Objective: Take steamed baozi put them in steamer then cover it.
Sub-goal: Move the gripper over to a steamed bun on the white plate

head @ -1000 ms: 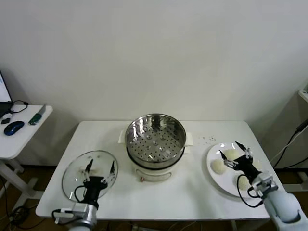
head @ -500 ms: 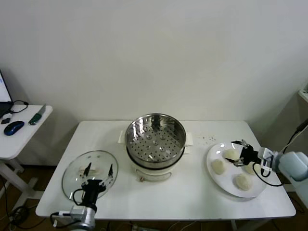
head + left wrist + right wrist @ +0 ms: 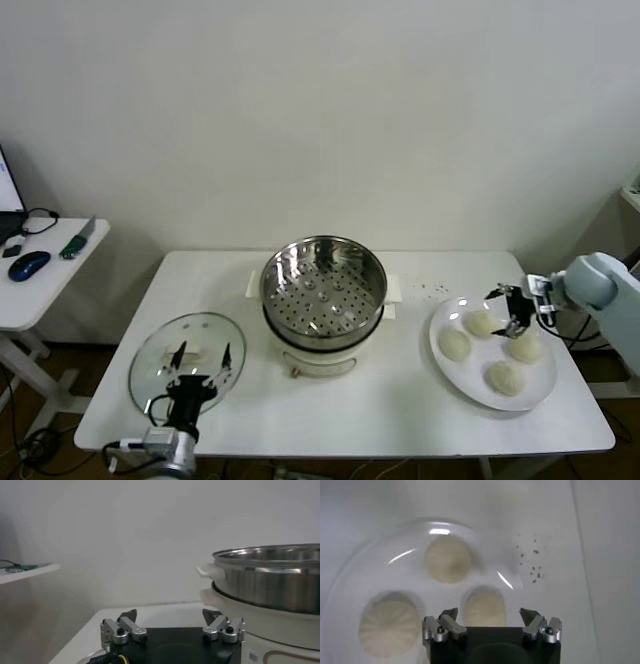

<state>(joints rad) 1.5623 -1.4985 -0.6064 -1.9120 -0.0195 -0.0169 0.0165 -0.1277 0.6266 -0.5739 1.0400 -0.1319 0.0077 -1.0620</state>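
The steamer (image 3: 322,290), a shiny steel basket with a perforated floor on a white pot base, stands mid-table and holds nothing. Its side fills the right part of the left wrist view as the steamer (image 3: 270,580). Several cream-white baozi lie on a white plate (image 3: 470,372) at the right, among them one baozi (image 3: 480,322) and another baozi (image 3: 505,377). My right gripper (image 3: 508,310) hovers open over the plate's far side, above a baozi (image 3: 485,607) that lies between its fingers' lines. The glass cover (image 3: 165,345) lies flat at front left. My left gripper (image 3: 202,355) stands open over it.
A small white side table (image 3: 40,290) with a blue mouse (image 3: 28,265) stands off to the left. Dark specks (image 3: 432,290) dot the tabletop behind the plate. The wall runs close behind the table.
My right arm swung from the plate's front round to its right side; the gripper now points in over the far baozi. The left gripper drew back slightly toward the front edge.
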